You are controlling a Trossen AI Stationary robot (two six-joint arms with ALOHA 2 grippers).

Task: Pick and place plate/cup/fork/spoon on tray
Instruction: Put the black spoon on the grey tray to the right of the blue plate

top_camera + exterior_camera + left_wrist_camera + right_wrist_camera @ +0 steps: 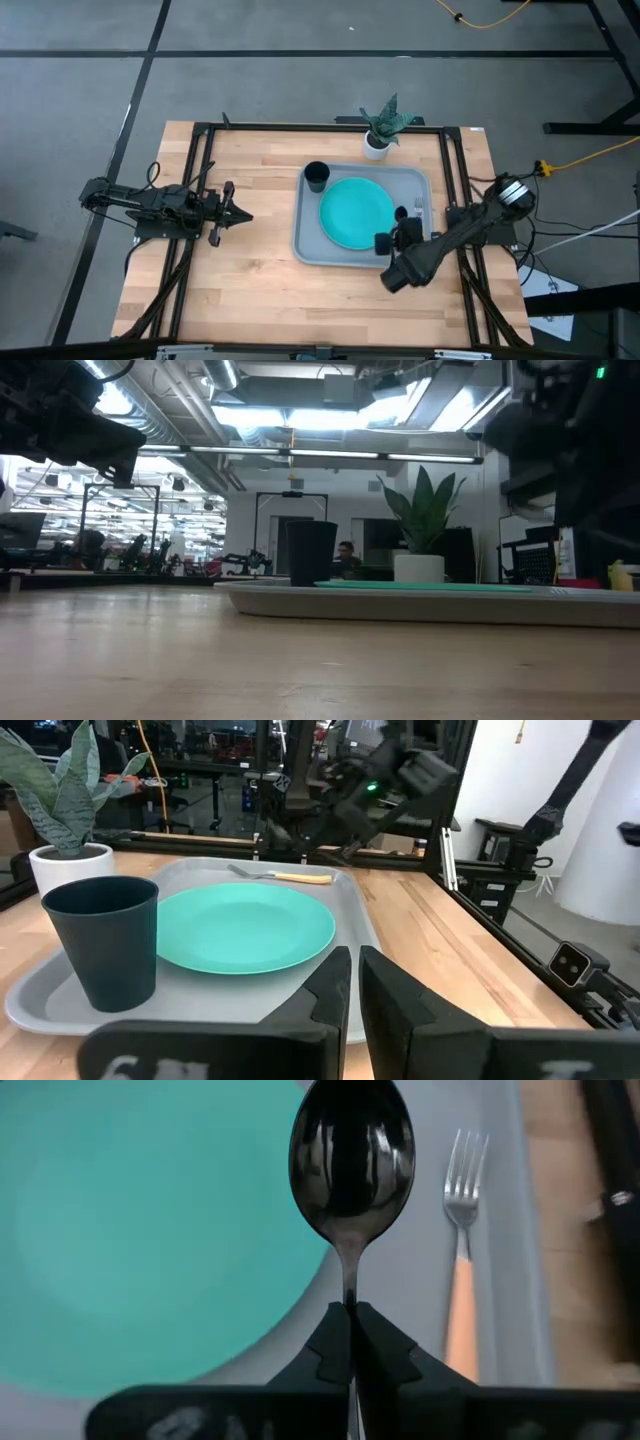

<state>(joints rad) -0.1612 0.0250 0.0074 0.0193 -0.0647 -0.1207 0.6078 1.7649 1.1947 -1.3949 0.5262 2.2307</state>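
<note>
The right gripper [351, 1312] is clamped on the thin black handle of the small dark spoon with the shiny oval bowl [351, 1155], holding it above the right-hand part of the large rectangular grey-blue tray with its raised rim [306, 245], over the bare strip between the flat round teal plate [356, 212] and the small fork with silver tines and a light orange-tan handle [461, 1270]. The plate lies in the middle of the tray, the small black cylindrical cup [316, 176] stands in the tray's far left corner, and the fork lies along its right rim, so the spoon looks to be the last piece to set down. It is probably light, stiff and smooth, so a pinch on so narrow a handle could let it swivel or slip; the hold near the neck, just behind the bowl, seems sound, and lowering it flat beside the fork should keep it from clattering onto the plate. The left gripper [354, 982] waits above the bench's left side, well apart from the tray, its fingers nearly together and gripping nothing. A white pot with a green plant [378, 140] stands at the bench's far edge.
</note>
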